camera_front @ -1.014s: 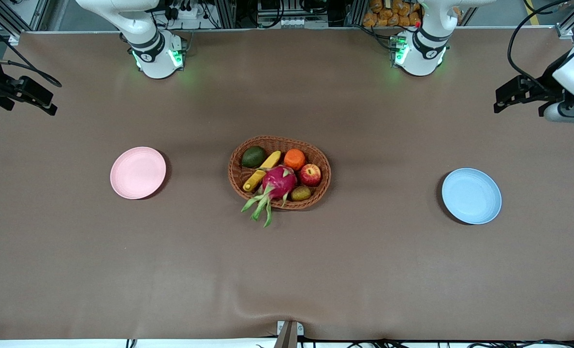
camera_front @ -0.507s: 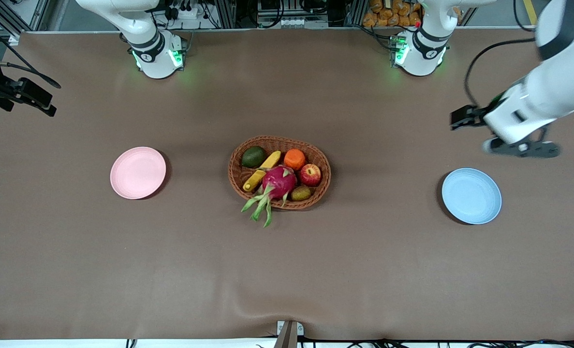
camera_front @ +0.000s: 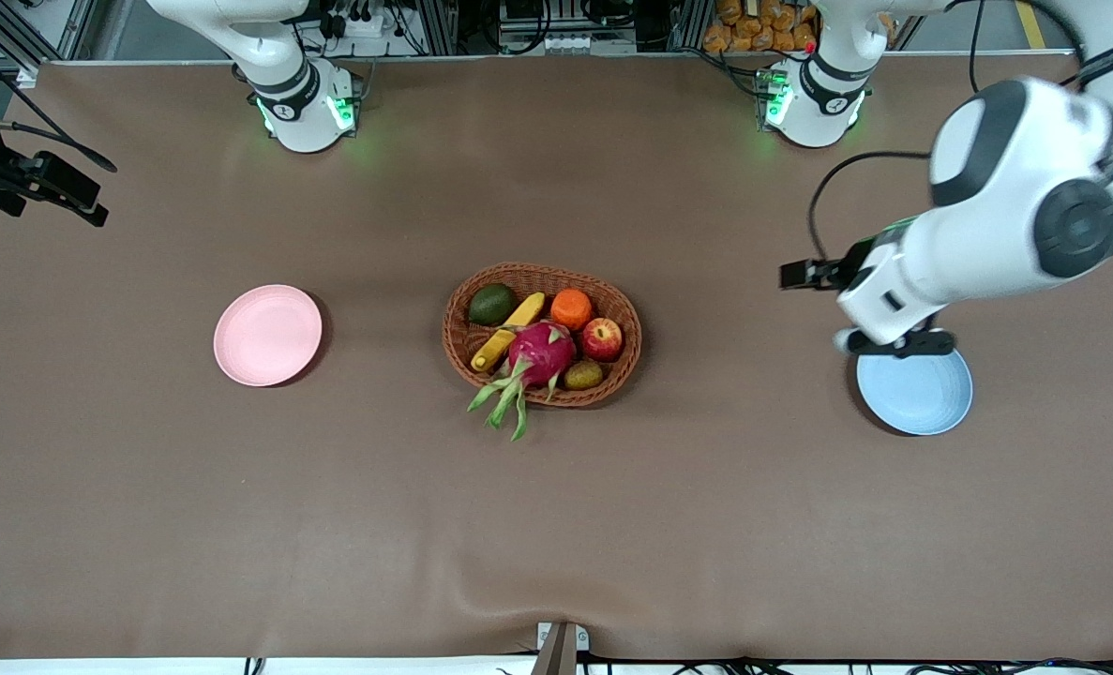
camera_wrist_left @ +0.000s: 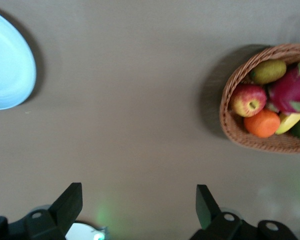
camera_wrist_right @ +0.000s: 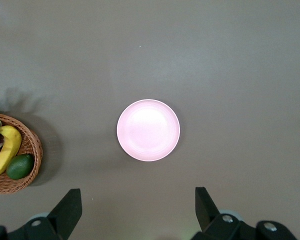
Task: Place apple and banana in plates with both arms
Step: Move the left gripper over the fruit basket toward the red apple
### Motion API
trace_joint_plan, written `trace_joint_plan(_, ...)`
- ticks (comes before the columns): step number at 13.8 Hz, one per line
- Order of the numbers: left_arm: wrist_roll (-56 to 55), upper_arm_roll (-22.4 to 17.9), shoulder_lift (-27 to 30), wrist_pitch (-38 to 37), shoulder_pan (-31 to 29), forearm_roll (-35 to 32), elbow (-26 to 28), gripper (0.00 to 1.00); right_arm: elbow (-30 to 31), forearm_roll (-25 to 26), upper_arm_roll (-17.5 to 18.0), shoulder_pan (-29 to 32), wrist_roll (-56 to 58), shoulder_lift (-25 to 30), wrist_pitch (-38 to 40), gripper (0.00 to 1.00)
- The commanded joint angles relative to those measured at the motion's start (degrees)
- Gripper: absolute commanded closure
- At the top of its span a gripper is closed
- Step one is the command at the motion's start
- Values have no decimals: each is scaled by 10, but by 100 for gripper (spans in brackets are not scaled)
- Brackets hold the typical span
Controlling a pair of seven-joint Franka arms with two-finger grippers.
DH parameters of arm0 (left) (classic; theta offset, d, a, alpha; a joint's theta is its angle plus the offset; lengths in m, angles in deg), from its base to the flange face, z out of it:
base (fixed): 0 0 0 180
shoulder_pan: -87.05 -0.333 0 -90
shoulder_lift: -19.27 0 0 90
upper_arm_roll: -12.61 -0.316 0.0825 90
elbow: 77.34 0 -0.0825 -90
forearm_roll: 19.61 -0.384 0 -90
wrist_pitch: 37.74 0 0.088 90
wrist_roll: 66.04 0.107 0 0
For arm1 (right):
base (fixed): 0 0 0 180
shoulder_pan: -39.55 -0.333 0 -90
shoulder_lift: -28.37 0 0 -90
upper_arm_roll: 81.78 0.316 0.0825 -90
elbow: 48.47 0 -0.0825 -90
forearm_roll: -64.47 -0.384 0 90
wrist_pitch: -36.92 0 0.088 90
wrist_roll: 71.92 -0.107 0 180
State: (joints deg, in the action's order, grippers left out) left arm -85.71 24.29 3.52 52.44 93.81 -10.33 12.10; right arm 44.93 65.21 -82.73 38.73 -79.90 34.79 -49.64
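Since a second ago, we see the left arm has swung in from the edge of the surface toward the middle; its left pincer (camera_wrist_left: 135, 210) now hangs over bare surface (camera_front: 556, 525) between the blue plate (camera_front: 922, 398) and the wicker basket (camera_front: 542, 277), fingers spread wide, holding nothing. Nothing is placed yet: the apple (camera_front: 601, 339) and banana (camera_front: 509, 331) lie in the basket, and both plates, pink plate (camera_front: 267, 335) included, are bare. We judge both picks remain. Our right arm waits, its right pincer (camera_wrist_right: 135, 210) high over the pink plate, wide open and empty too.
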Motion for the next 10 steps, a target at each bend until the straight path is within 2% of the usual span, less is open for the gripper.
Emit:
trace_joint_plan(1,-88,-1,-31,38,52,6,-11,0,0,4,7,11,7,1,-4,0)
trace_joint_plan(10,-214,-7,-158,241,183,0,-16,0,-1,4,7,12,7,0,-7,0)
